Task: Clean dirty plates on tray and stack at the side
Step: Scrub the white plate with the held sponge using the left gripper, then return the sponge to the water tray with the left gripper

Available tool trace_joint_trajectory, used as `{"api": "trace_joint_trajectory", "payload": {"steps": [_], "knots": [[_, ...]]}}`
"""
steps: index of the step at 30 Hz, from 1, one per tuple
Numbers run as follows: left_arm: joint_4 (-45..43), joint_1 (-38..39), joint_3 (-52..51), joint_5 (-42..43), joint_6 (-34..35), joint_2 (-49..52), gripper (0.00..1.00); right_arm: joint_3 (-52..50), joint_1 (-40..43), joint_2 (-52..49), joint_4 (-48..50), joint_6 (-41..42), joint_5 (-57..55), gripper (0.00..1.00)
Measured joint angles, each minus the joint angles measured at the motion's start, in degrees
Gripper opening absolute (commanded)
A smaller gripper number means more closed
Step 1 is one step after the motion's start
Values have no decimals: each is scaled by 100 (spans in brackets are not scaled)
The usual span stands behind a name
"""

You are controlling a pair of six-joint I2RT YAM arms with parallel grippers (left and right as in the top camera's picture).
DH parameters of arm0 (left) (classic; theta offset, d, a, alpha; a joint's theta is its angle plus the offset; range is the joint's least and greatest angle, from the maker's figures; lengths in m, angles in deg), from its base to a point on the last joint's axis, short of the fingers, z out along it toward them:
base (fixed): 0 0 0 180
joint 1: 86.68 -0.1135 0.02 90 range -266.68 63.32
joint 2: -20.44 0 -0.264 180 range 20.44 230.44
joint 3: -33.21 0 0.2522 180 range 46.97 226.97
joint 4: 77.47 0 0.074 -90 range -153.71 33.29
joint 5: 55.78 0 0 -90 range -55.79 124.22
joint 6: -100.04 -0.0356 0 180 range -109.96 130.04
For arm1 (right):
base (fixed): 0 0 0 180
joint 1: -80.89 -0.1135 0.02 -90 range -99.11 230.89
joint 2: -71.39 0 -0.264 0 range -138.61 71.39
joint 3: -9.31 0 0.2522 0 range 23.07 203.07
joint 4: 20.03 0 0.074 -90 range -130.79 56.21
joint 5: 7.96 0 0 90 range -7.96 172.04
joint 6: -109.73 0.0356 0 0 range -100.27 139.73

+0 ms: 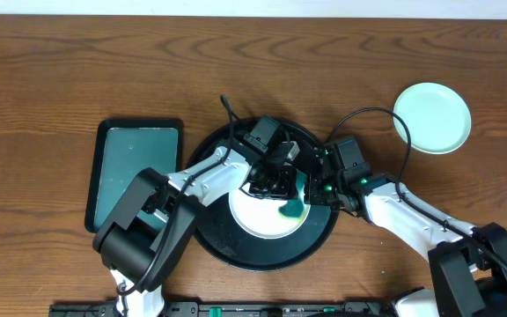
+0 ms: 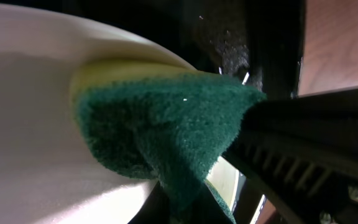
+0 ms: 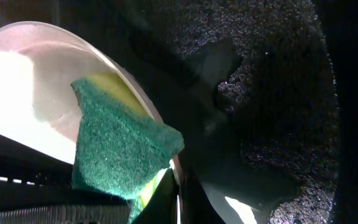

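Observation:
A white plate (image 1: 258,216) lies in the round black tray (image 1: 227,251) at the table's middle. My left gripper (image 1: 280,189) is over the plate, shut on a green-and-yellow sponge (image 1: 291,210) that presses on the plate's right part. In the left wrist view the sponge (image 2: 166,130) lies folded against the plate (image 2: 30,124). My right gripper (image 1: 317,192) is at the plate's right rim, shut on it; in its wrist view the rim runs between the jaws (image 3: 176,186) beside the sponge (image 3: 117,149). A mint-green plate (image 1: 431,117) sits on the table at the far right.
A rectangular black tray (image 1: 137,172) with a pale green floor lies left of the round tray. Both arms reach in from the near edge, and a black cable (image 1: 372,114) loops over the right arm.

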Motion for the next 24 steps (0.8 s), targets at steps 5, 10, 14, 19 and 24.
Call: {"api": "trace_joint_trajectory", "payload": {"steps": [5,10,14,19,24], "knots": [[59,37,4,-409,195,-35,7,0,0,0,0,0,0,2],[133,-138,9,-708,221,-101,7,0,0,0,2,0,9,2],[308,-562,9,-866,205,-186,7,0,-4,0,7,2,44,2],[621,-1032,9,-1226,66,-313,7,-4,-7,0,-9,2,111,1],[1139,-1215,42,-1596,-72,-415,7,-4,-11,0,-4,2,153,2]]}}
